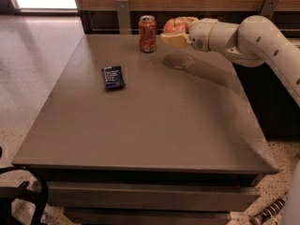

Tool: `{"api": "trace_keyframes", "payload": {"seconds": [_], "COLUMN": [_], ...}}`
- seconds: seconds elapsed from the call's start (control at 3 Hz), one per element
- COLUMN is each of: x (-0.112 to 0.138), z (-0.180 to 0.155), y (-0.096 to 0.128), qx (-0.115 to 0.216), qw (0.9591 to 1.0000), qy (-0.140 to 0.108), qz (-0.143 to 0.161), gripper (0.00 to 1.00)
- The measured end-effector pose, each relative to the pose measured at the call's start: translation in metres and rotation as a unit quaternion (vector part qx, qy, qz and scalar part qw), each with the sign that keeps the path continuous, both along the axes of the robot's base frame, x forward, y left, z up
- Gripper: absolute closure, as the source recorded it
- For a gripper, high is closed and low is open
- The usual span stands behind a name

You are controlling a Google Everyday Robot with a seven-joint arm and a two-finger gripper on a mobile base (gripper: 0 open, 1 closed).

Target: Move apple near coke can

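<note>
The orange-red coke can [147, 33] stands upright near the far edge of the grey table [150, 125]. My gripper [176, 31] comes in from the right and is shut on the red-orange apple [173, 26], holding it in the air a little above the table, just right of the can. The apple's shadow falls on the table below it. The fingers hide part of the apple.
A flat dark blue packet [113, 77] lies on the table's left part. My pale arm [253, 41] stretches over the table's right far corner. A wooden wall with metal brackets runs behind the table. A black chair part [23, 191] sits at the lower left.
</note>
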State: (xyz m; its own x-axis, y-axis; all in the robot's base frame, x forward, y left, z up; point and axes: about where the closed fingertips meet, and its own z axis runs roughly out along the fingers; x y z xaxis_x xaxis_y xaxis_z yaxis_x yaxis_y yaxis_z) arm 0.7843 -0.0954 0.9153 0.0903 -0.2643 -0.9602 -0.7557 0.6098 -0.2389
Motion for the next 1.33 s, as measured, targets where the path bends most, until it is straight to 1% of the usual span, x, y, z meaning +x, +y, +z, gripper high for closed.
{"api": "trace_keyframes", "payload": {"seconds": [0.33,0.67,1.0,1.33], "x": [0.003,0.013,0.016,0.016], "z": [-0.021,-0.055,-0.074,-0.075], "y": [0.014,0.016,0.012,0.014], "qx": [-0.005,0.024,0.042,0.043], "qw": [0.9993,0.9969,0.9952,0.9950], "qy": [0.030,0.065,0.080,0.081], "qz": [0.022,0.039,0.038,0.039], "gripper": [1.00,1.00,1.00,0.77]}}
